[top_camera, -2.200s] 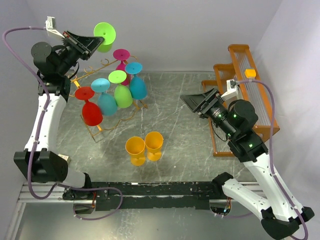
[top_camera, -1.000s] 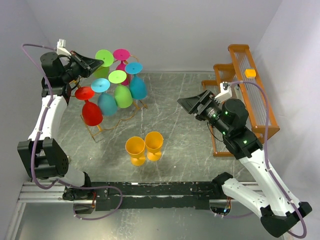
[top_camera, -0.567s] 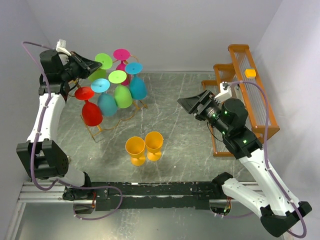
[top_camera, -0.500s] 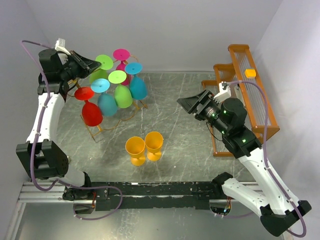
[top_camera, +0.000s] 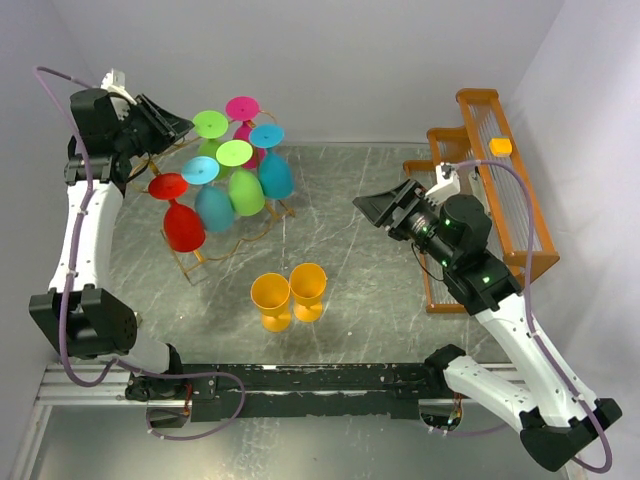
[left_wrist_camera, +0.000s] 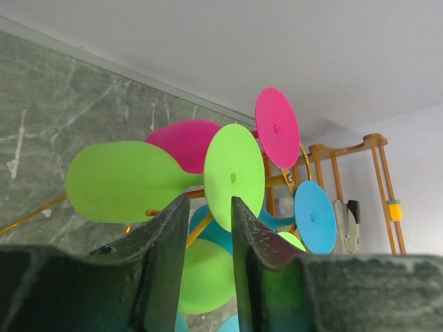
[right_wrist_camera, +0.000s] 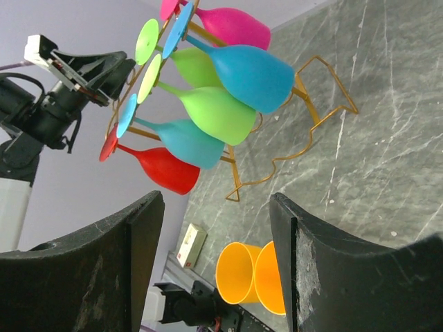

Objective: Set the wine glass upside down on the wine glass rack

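Observation:
The lime green wine glass (top_camera: 210, 124) hangs upside down at the back left of the gold wire rack (top_camera: 262, 232), its round foot (left_wrist_camera: 234, 176) up and its bowl (left_wrist_camera: 121, 181) below. My left gripper (top_camera: 180, 123) is just left of that foot, open and empty; in the left wrist view (left_wrist_camera: 208, 207) the jaws stand slightly apart with nothing between them. Several other coloured glasses hang on the rack (right_wrist_camera: 325, 97). Two orange glasses (top_camera: 290, 296) stand upright on the table. My right gripper (top_camera: 375, 207) is open and empty above the table's middle (right_wrist_camera: 216, 200).
A bulky orange-brown wooden slatted rack (top_camera: 500, 190) stands at the right edge behind my right arm. The orange glasses (right_wrist_camera: 270, 273) stand side by side near the front edge. A small white box (right_wrist_camera: 190, 243) lies by the near rail.
My left gripper lowered the green glass onto the rack, let it go and drew back to the left. My right arm edged slightly left.

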